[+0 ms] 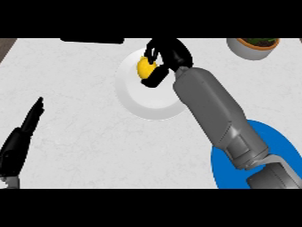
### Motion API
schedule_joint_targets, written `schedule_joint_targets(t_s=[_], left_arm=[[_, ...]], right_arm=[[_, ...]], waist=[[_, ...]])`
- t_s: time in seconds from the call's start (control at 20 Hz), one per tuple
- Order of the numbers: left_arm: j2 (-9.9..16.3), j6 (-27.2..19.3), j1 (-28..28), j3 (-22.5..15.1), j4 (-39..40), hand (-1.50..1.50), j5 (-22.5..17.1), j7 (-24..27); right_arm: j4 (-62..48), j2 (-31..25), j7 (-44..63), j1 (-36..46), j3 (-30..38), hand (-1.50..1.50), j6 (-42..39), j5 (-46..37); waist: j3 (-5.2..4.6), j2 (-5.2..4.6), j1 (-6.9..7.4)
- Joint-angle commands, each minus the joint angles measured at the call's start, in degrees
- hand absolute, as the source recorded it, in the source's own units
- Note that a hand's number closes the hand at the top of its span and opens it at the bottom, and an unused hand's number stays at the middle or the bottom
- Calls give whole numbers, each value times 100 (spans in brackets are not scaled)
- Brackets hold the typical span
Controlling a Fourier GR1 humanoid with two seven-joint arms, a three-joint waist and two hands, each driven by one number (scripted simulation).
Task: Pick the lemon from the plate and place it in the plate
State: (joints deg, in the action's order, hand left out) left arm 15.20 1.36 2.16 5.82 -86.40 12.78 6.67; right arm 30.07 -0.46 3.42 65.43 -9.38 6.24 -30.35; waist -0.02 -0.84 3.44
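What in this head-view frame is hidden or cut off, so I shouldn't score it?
- Lemon: partly covered by the right hand curled round it; whether it has left the white plate can't be told.
- Blue plate: largely hidden under the right forearm.
- Potted plant: cut off by the top edge.
- Dark object at the top edge: too little shows to name.
- Left hand rests open at lower left.

Between my left hand (16, 146) at the lower left edge and the white plate (143, 104), I see a wide bare stretch of surface (81, 88). My right forearm (212, 111) slants over the blue plate (290, 155), covering much of it. A potted plant (253, 46) stands at the far right, and a dark object (92, 40) lies along the far edge.
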Motion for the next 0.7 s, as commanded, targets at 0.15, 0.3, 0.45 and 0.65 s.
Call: schedule_joint_targets(t_s=[0.15,0.3,0.45,0.65], left_arm=[[-17,31,-251,-3,262,0,54,48],[23,118,7,14,155,0,13,210],[-101,-48,194,-60,-9,0,136,93],[23,87,-27,145,-10,0,-67,-88]], right_arm=[[-947,45,149,360,-324,-150,557,802],[-961,46,-258,345,-165,-150,885,1045],[-540,46,-513,174,118,-150,1262,1583],[-654,46,-927,108,737,-150,1875,1810]], waist=[[-2,-27,109],[0,-25,112],[5,10,81],[7,12,-96]])
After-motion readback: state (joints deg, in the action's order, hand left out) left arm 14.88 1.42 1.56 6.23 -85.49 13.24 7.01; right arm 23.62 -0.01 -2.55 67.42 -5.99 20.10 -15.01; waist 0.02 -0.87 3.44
